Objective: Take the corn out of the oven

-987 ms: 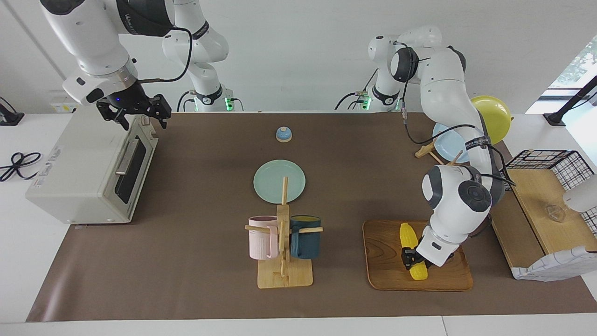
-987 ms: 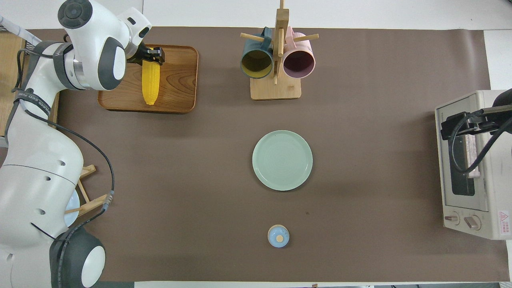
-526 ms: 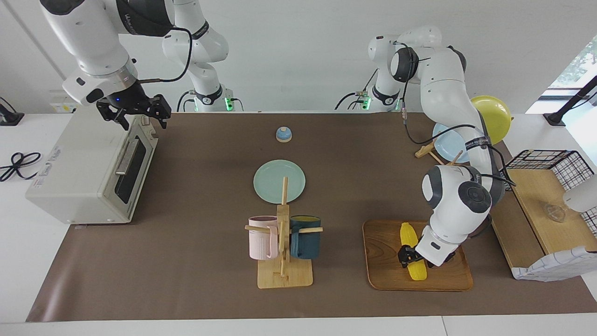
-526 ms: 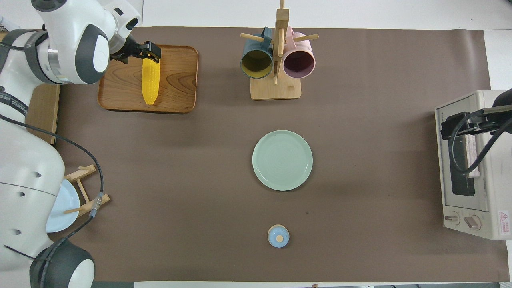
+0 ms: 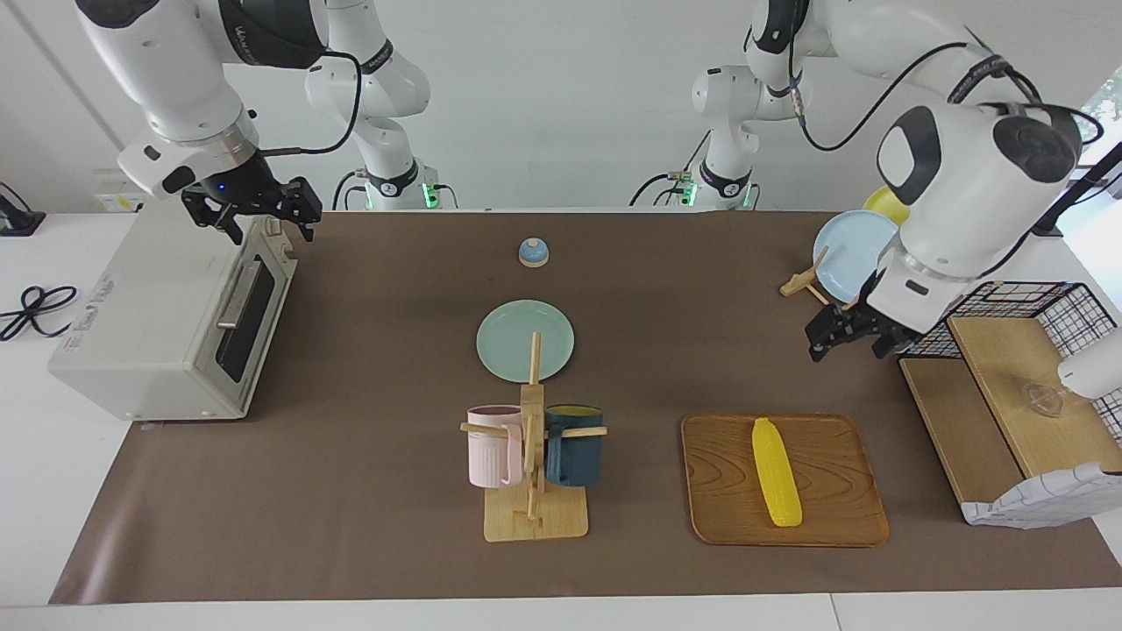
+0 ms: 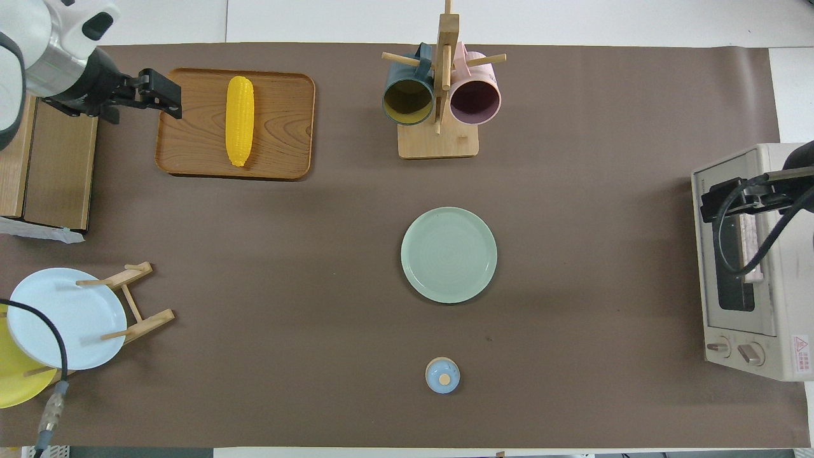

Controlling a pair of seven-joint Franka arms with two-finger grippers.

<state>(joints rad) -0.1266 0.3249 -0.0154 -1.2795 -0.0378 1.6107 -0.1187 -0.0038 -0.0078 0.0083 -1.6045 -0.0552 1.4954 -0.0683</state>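
you have the corn (image 5: 777,471) lying flat on the wooden tray (image 5: 719,491), out of the oven (image 5: 166,315) and well apart from it, at the left arm's end of the desk (image 5: 368,526). nothing touches the cob. your left tool (image 5: 848,336) hangs in the air with its fingers open and empty, raised clear of the tray, near its edge on the wooden box's side. your right tool (image 5: 254,213) hovers over the oven's top edge by the door, fingers spread, gripping nothing; that arm waits.

judging by this, the delivery step looks done and the release is complete. the oven door appears shut. what remains is likely only to draw the left arm away to rest without brushing the plate rack or the wire basket (image 5: 1052,302) beside it.
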